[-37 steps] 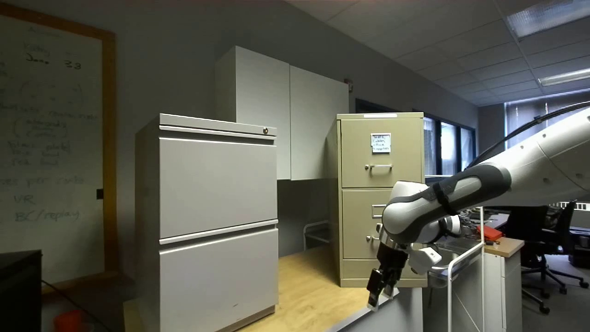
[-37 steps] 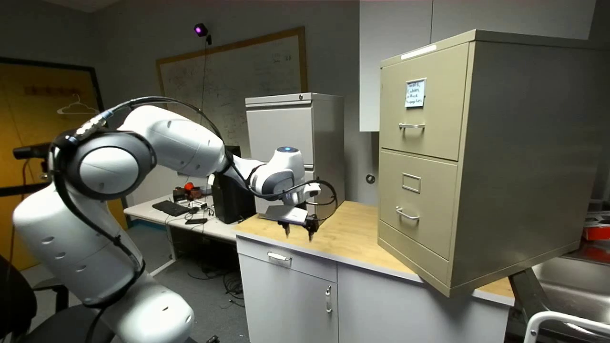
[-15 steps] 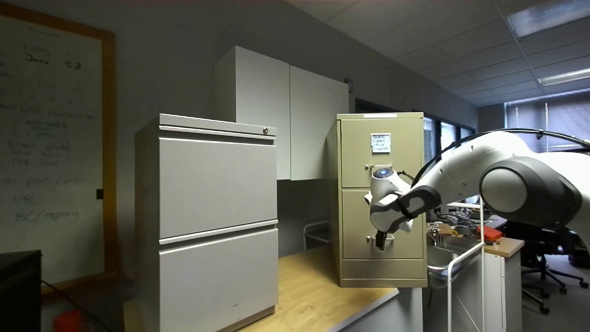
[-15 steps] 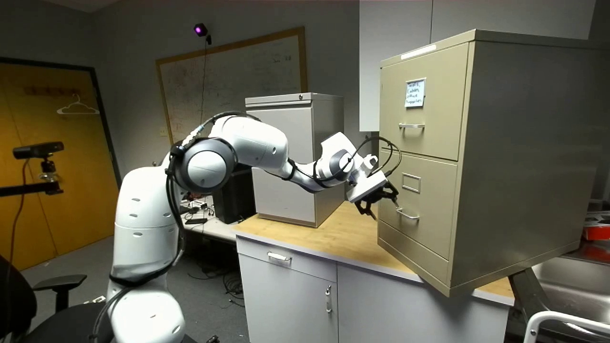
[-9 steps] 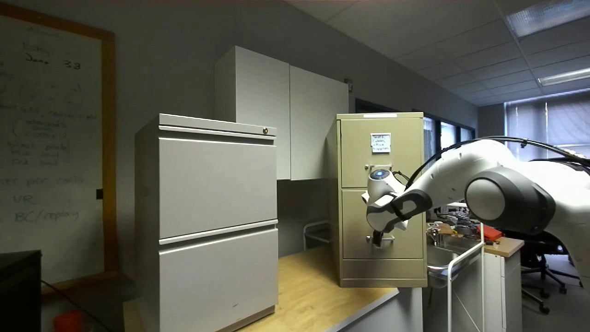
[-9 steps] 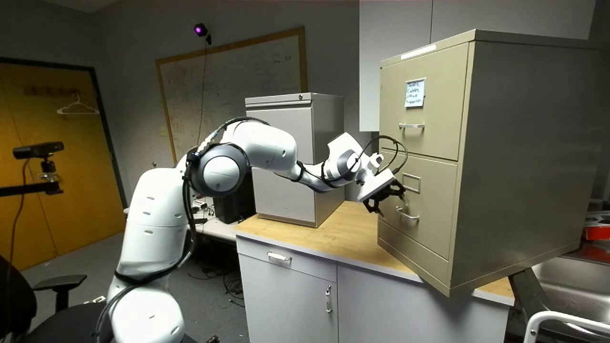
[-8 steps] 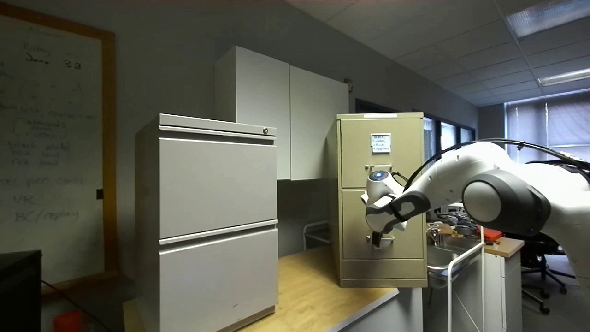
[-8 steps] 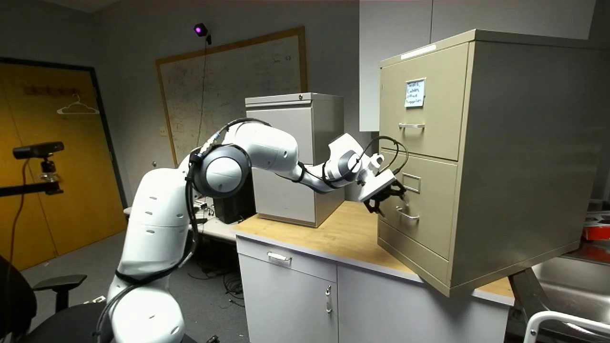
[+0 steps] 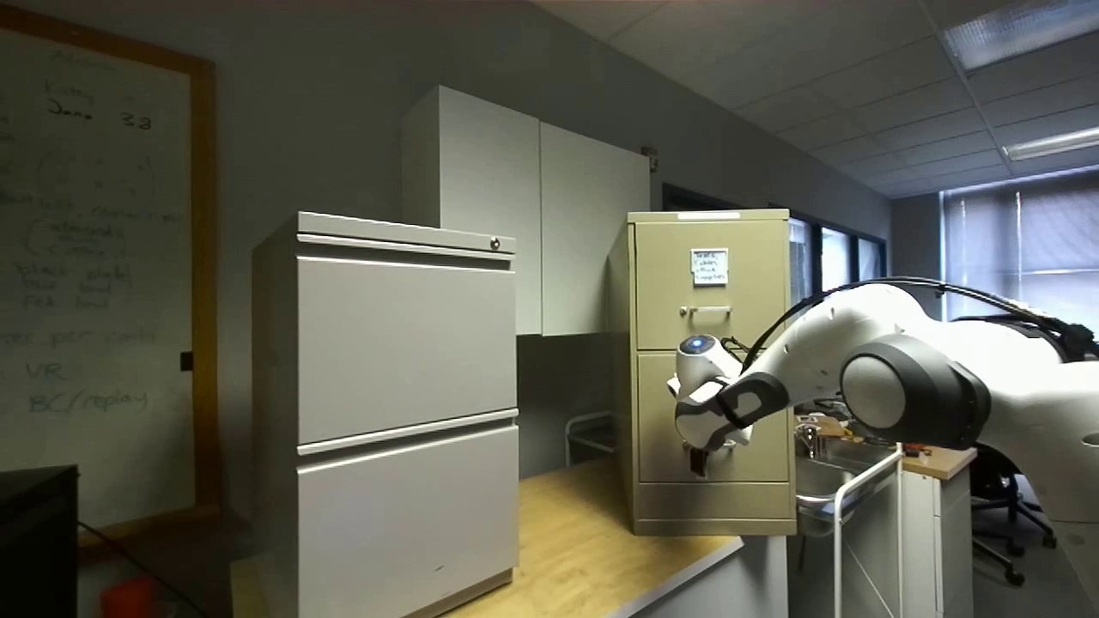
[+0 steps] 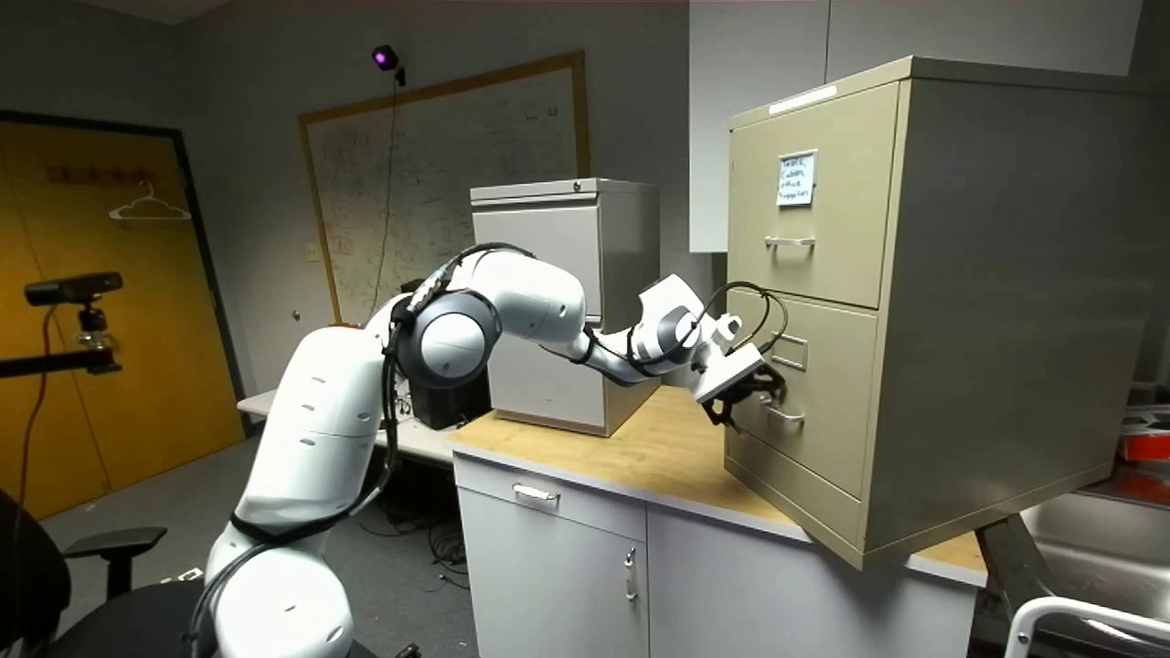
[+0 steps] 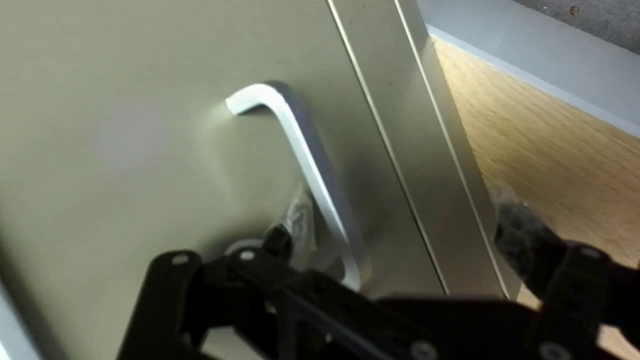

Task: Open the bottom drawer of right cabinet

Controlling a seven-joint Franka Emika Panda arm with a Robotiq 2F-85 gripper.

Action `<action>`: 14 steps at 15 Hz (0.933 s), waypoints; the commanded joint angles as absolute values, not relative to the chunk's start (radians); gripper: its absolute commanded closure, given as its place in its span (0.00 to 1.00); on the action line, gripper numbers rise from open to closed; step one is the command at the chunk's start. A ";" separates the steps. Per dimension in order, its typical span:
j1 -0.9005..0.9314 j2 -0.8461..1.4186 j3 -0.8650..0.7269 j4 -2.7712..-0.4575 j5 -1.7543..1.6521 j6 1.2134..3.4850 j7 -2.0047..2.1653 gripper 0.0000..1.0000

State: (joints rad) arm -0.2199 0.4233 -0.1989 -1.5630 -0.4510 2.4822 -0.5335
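The right cabinet, a beige filing cabinet, shows in both exterior views (image 9: 714, 506) (image 10: 996, 292). Its bottom drawer (image 10: 841, 393) is shut, flush with the cabinet front. The drawer's silver handle (image 11: 306, 155) runs diagonally through the wrist view; the gripper partly covers it in both exterior views. My gripper (image 11: 401, 196) is open at the drawer front, also in both exterior views (image 9: 699, 466) (image 10: 758, 414). In the wrist view one clear fingertip (image 11: 300, 220) is between the handle bar and the drawer face. The other finger (image 11: 525, 240) stands well apart, below the handle, in front of the wooden counter.
The cabinet stands on a wooden counter (image 10: 672, 457) and overhangs its front edge. A light-grey two-drawer cabinet (image 10: 544, 366) stands on the counter's other end. A white rail frame (image 9: 840, 532) and a sink (image 9: 824, 481) are beside the beige cabinet.
The arm has swung from over the counter to the beige cabinet's bottom drawer. In the last half second the gripper has moved slightly lower and closer to the handle. The drawer has not moved.
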 commanded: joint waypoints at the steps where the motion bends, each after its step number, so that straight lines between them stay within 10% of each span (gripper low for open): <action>1: -0.258 0.498 -0.191 -1.491 -0.434 2.489 -0.569 0.00; 5: -0.272 0.513 -0.178 -1.498 -0.405 2.476 -0.573 0.04; 6: -0.275 0.512 -0.172 -1.499 -0.392 2.470 -0.580 0.25; 14: -0.285 0.504 -0.143 -1.393 -0.284 2.285 -0.651 0.73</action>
